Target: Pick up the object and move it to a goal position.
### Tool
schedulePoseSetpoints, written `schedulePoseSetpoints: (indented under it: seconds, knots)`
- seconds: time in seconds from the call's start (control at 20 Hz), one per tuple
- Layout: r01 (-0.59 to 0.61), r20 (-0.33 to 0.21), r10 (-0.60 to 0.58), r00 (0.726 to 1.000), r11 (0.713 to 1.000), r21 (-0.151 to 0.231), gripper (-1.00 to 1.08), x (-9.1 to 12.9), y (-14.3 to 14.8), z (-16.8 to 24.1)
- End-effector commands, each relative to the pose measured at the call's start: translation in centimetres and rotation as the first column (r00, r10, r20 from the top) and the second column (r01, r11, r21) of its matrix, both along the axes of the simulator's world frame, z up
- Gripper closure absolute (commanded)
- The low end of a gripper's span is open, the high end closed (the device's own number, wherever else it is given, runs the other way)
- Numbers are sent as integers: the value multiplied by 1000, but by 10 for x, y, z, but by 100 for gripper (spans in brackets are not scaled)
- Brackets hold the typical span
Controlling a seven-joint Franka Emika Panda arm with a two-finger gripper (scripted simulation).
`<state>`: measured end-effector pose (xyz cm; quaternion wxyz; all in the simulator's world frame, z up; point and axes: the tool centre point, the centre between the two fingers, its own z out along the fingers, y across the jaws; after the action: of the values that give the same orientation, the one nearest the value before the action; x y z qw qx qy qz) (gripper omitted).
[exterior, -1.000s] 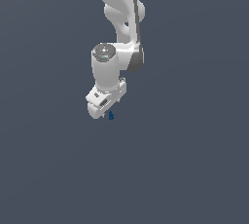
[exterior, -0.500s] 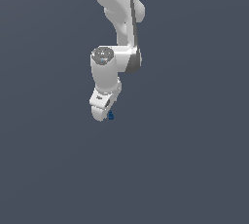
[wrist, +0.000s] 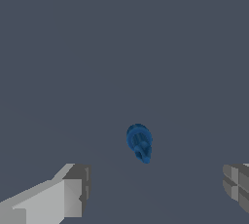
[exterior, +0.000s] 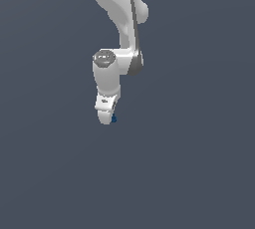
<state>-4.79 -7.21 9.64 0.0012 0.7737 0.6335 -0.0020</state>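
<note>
The object is a tiny dark blue knobby piece lying on the grey floor; in the wrist view it sits between and just ahead of my two fingertips. My gripper is open, with one grey finger on one side and the other finger far across, nothing touching the piece. In the exterior view the white gripper hangs low over the floor, and only a sliver of the blue object shows at its edge on the exterior view's right.
The white arm comes down from above in the exterior view. All around is plain dark grey floor with no other objects in sight.
The hand has turned about its vertical axis and looks narrower now. It has shifted slightly toward the exterior view's left and sunk a little over the blue piece, which has not moved.
</note>
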Motion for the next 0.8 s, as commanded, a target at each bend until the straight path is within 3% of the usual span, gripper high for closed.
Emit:
schedulePoseSetpoints:
  seconds: [0.0, 0.75]
  knots:
    - [-36, 1, 36, 999, 999, 2, -92, -1, 0, -2]
    - [-76, 1, 76, 997, 997, 4, -92, -3, 0, -16]
